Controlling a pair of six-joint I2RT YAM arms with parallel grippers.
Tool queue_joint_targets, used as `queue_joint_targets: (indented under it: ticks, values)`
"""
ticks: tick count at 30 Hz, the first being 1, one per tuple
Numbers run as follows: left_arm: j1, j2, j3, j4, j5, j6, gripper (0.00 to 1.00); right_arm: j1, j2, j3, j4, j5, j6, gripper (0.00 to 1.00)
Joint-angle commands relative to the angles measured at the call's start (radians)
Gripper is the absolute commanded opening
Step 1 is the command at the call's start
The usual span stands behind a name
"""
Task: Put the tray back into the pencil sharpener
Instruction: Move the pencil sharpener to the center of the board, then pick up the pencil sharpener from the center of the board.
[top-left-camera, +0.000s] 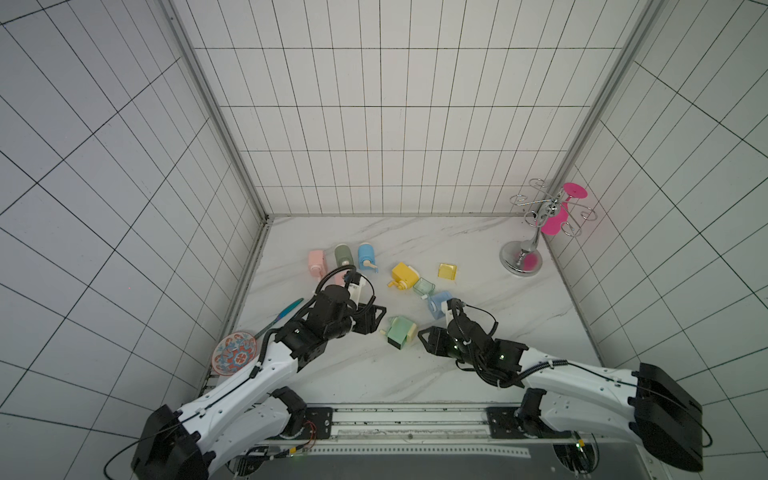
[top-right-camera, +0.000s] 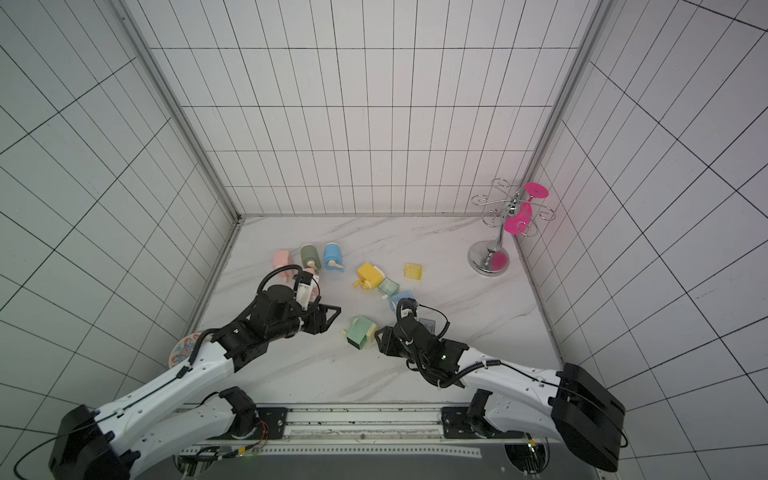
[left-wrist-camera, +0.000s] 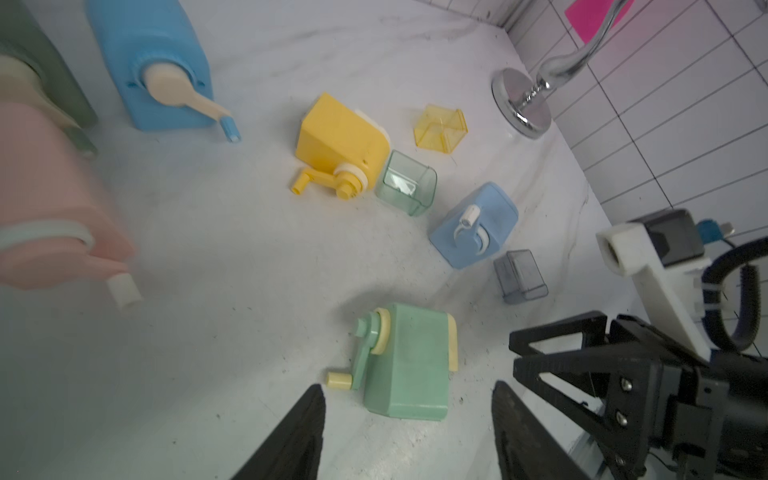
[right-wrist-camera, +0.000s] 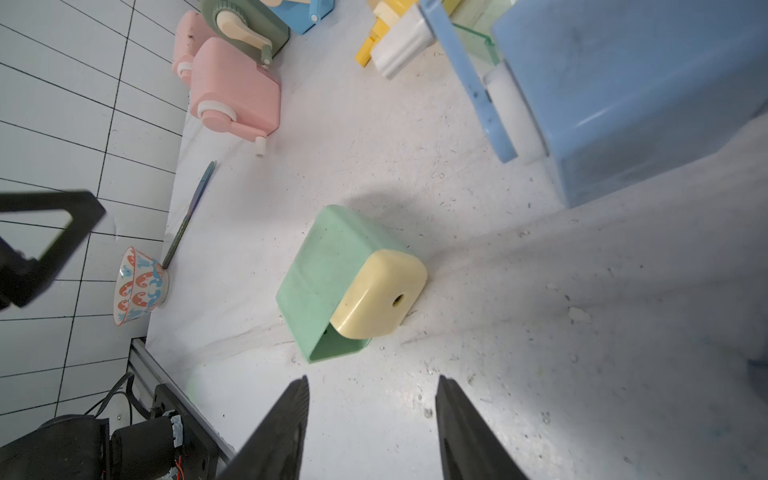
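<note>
A mint green pencil sharpener lies on its side between my two arms, its tray slot empty and dark. Its cream front plate faces my right gripper, which is open and empty just short of it. My left gripper is also open, its fingertips either side of the sharpener's near end, gripping nothing. A clear green tray rests farther back, against a yellow sharpener. A yellow tray and a grey tray lie loose.
A light blue sharpener lies close by my right wrist. Pink, dark green and blue sharpeners cluster at the back left. A patterned bowl and a teal blade lie by the left wall. A chrome rack holds a pink glass at the back right.
</note>
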Motion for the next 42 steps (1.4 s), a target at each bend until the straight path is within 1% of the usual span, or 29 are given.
queue_joint_targets:
  ticks: [1, 3, 6, 11, 15, 18, 23, 29, 34, 36, 38, 40, 42]
  values:
    - [-0.072, 0.053, -0.038, 0.021, -0.061, -0.089, 0.57, -0.02, -0.03, -0.031, -0.004, 0.005, 0.016, 0.52]
    - [-0.122, 0.075, -0.049, 0.038, -0.092, -0.112, 0.54, -0.032, -0.059, -0.037, -0.034, 0.005, 0.005, 0.51]
    - [-0.15, 0.093, -0.053, 0.041, -0.139, -0.124, 0.53, -0.047, -0.096, -0.049, -0.053, 0.0, -0.006, 0.5]
    - [-0.153, 0.126, -0.077, 0.145, -0.107, -0.119, 0.53, -0.055, -0.107, -0.056, -0.056, -0.023, -0.02, 0.5]
    - [-0.153, 0.176, -0.062, 0.168, -0.125, -0.102, 0.56, -0.054, -0.098, -0.063, -0.045, -0.045, -0.023, 0.5]
    - [-0.152, 0.221, -0.046, 0.184, -0.113, -0.097, 0.57, -0.055, -0.096, -0.068, -0.036, -0.055, -0.024, 0.5]
    - [-0.168, 0.28, -0.051, 0.21, -0.078, -0.11, 0.53, -0.058, -0.092, -0.079, -0.025, -0.077, -0.029, 0.5]
    - [-0.218, 0.284, -0.081, 0.245, -0.053, -0.142, 0.46, -0.076, -0.074, -0.088, 0.009, -0.136, -0.05, 0.51]
    - [-0.271, 0.281, -0.083, 0.244, -0.031, -0.149, 0.46, -0.116, -0.05, -0.084, 0.033, -0.203, -0.074, 0.55]
    - [-0.274, 0.252, -0.079, 0.202, -0.064, -0.152, 0.48, -0.128, -0.034, -0.072, 0.038, -0.229, -0.087, 0.58]
    - [-0.274, 0.195, -0.077, 0.161, -0.125, -0.161, 0.52, -0.129, -0.012, -0.06, 0.051, -0.255, -0.092, 0.59]
    - [-0.273, 0.125, -0.07, 0.112, -0.222, -0.199, 0.54, -0.128, 0.017, -0.048, 0.079, -0.292, -0.086, 0.58]
    - [-0.267, 0.053, -0.071, 0.088, -0.314, -0.241, 0.56, -0.124, 0.059, -0.048, 0.152, -0.337, -0.07, 0.57]
